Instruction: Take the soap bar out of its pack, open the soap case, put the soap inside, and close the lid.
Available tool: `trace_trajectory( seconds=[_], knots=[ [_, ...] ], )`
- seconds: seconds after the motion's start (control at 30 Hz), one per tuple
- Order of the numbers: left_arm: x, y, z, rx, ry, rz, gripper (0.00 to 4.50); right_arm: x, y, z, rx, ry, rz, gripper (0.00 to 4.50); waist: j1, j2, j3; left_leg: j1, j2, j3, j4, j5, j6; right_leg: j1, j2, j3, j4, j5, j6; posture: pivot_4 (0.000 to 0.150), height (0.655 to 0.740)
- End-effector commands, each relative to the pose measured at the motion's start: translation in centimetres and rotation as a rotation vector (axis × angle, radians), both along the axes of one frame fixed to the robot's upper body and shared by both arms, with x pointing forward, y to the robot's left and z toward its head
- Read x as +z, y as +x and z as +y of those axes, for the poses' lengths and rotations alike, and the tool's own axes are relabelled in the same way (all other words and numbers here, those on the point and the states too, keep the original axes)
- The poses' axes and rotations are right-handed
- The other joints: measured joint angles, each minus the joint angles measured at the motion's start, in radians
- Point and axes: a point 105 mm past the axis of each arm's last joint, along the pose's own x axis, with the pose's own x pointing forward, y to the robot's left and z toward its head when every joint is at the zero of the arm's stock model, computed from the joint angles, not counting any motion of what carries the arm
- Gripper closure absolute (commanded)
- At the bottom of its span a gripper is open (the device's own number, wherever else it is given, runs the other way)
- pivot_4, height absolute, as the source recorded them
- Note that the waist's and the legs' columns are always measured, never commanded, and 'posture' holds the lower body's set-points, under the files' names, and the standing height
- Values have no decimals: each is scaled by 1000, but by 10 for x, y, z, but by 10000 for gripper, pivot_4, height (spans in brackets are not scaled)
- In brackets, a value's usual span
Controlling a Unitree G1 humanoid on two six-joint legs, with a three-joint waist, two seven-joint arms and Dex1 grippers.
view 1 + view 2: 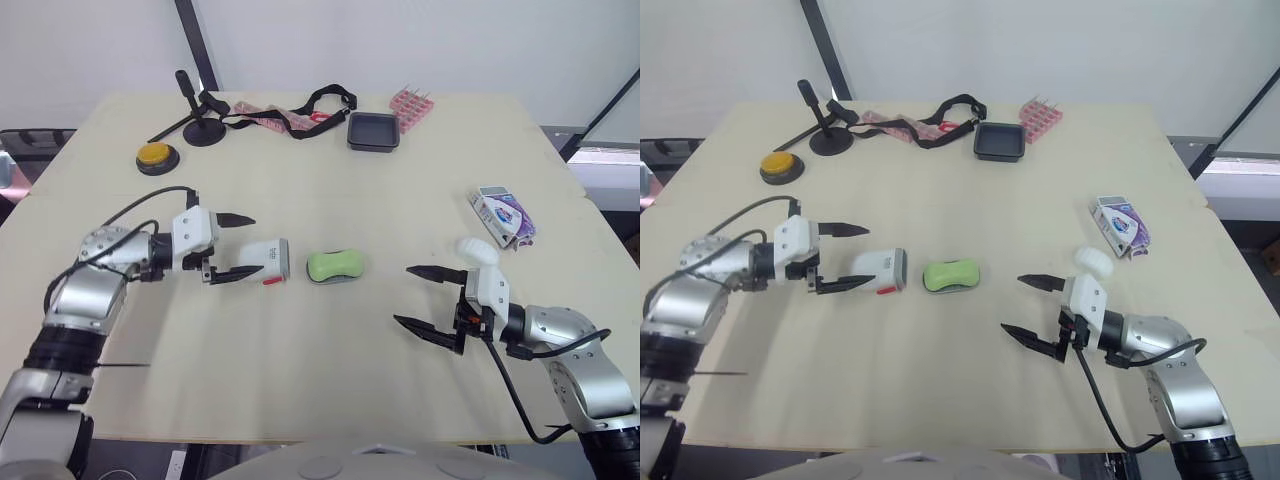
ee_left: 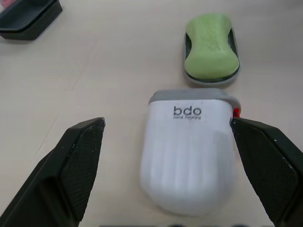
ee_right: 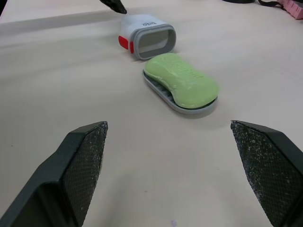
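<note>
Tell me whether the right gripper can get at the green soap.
Probably yes: the right gripper is open and faces the green soap, with only bare table between them.

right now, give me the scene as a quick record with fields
soap: green soap unpacked, lying on a grey tray
case: white case shell on its side, open mouth toward the soap, apart from it
left pincer: open, one finger on each side of the shell
right pincer: open, empty, above bare table
pack: soap pack near the table's right edge
rear of table: black tray, yellow button
task state: soap not yet enclosed
</note>
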Motion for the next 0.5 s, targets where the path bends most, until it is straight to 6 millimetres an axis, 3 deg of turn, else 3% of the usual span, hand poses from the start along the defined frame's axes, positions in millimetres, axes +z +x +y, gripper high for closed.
trace_trajectory(
  seconds=[0.03, 0.13, 0.5],
  knots=[
    [-13, -1, 4, -64, 107, 79, 0, 6, 2, -1, 4, 8, -38, 206, 0, 0, 0, -1, 0, 0, 0, 0, 0, 0, 0, 0, 0, 0, 0, 1500, 7400],
    [-23, 0, 3, -98, 156, 128, 0, 4, 3, -1, 5, 2, -40, 206, 0, 0, 0, -1, 0, 0, 0, 0, 0, 1, 0, 0, 0, 0, 0, 1500, 7400],
    [-32, 17, -10, -81, 148, 114, 0, 4, 0, -3, -2, -14, -38, 206, 14, 0, 0, -3, 0, 0, 0, 0, 0, 1, -1, -1, 0, 0, 0, 1500, 7400]
  ],
)
